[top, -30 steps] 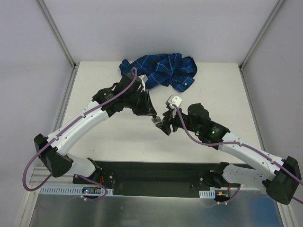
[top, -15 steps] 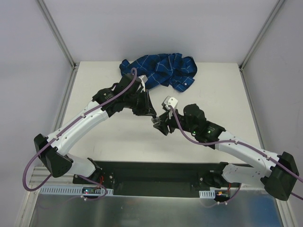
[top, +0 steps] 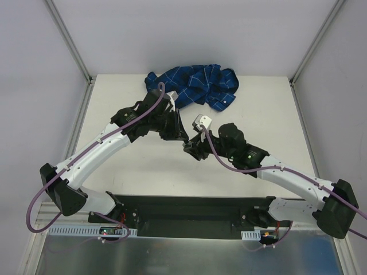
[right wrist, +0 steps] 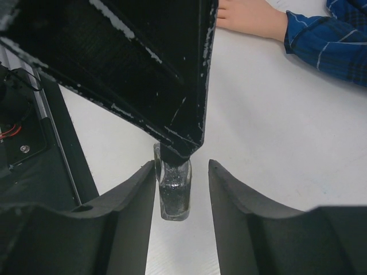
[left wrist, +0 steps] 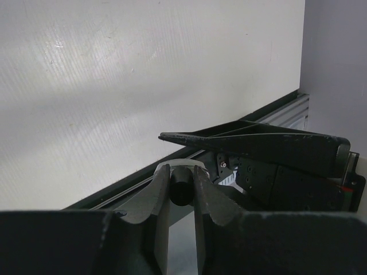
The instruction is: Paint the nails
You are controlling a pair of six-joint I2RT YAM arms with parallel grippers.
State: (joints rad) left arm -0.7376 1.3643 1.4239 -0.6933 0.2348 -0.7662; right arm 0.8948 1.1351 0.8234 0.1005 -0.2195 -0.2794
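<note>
2 arms come up from the 6 o'clock edge of the worktop (top: 269,114), Mia. Where do they meet?

Mid-worktop, Tom. The left claw (top: 186,141) reaches in from 8 o'clock and the right claw (top: 192,150) from 4 o'clock, tips almost together.

What is the left claw doing?

It is clenched on the top of a small dark bottle (right wrist: 174,197). In its own wrist view the 2 fingers (left wrist: 152,197) pinch a dark round piece with a pale rim. The bottle hangs clear of the worktop.

And the right claw?

Closing, with 1 finger (right wrist: 123,212) on each side of the bottle's glass. In its wrist view the finger at 9 o'clock lies just beside the glass. The one at 3 o'clock stands apart from it, with bare worktop showing in the gap.

Where are the nails?

Farther off, toward 12 o'clock. The right wrist view shows part of the peach dummy hand (right wrist: 249,16) lying on the worktop, its blue white-checked sleeve (right wrist: 327,40) running off toward 3 o'clock. Its fingers are hidden behind the left claw, so I cannot see the nails. From above, the crumpled shirt (top: 198,83) lies at the 12 o'clock edge, just beyond the left arm's wrist.
</note>
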